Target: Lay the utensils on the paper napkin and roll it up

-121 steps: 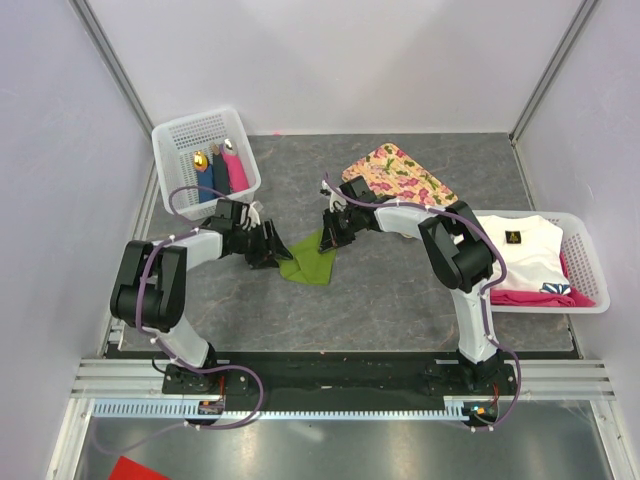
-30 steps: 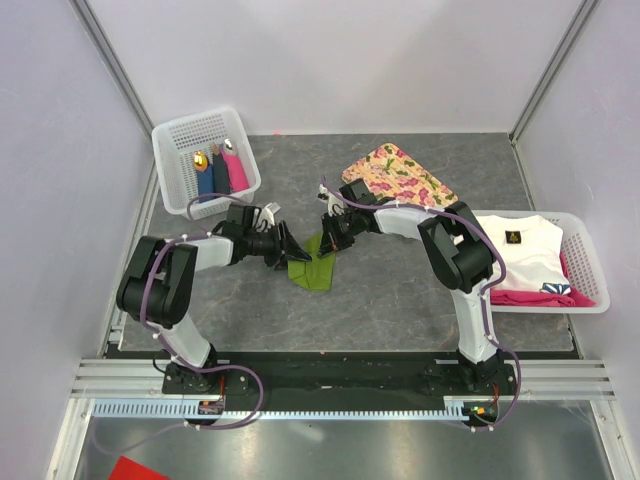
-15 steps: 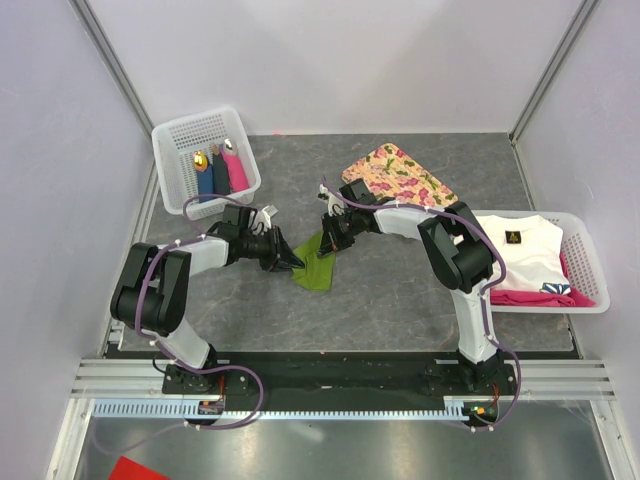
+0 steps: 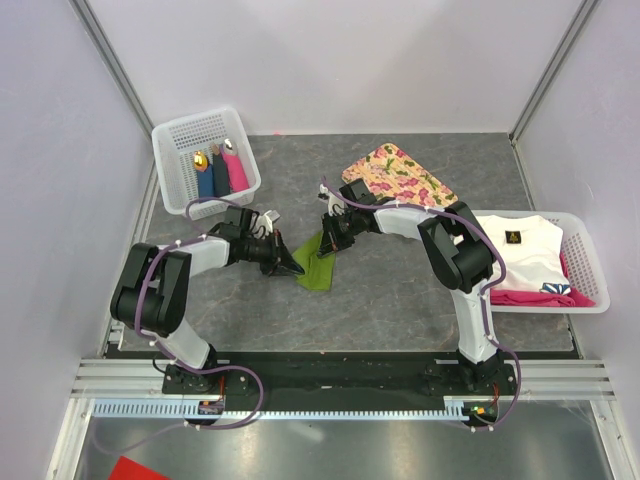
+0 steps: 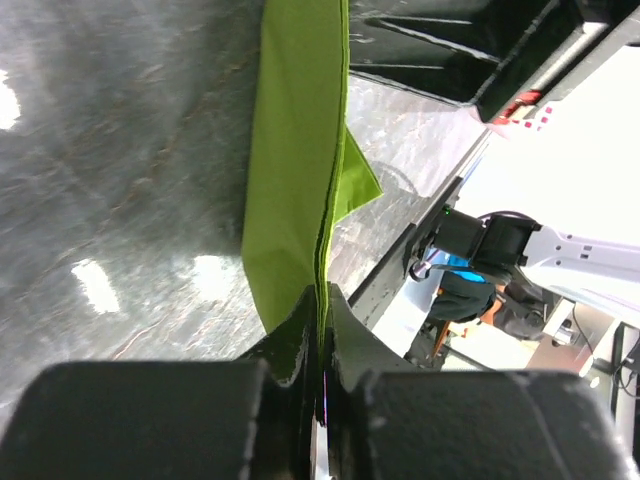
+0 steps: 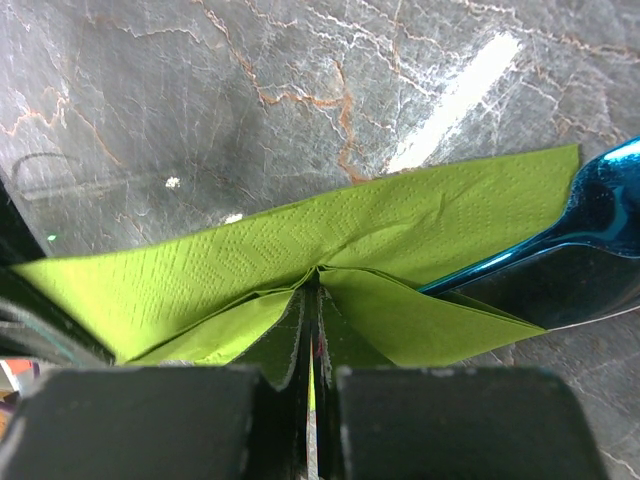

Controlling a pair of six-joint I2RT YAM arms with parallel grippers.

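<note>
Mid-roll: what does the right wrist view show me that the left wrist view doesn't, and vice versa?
Only the right wrist view: the blue utensil at the right edge, its end running under a flap of the paper napkin, and the right gripper shut on the napkin's fold.
Only the left wrist view: the left gripper shut on the napkin's edge, seen edge-on as thin layers.
Both: the green napkin pinched over the grey marbled table. Neither shows a second utensil.

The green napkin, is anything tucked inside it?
A shiny blue utensil pokes out from between the folds of the paper napkin. Its other end is covered by the paper; no second utensil shows.
</note>
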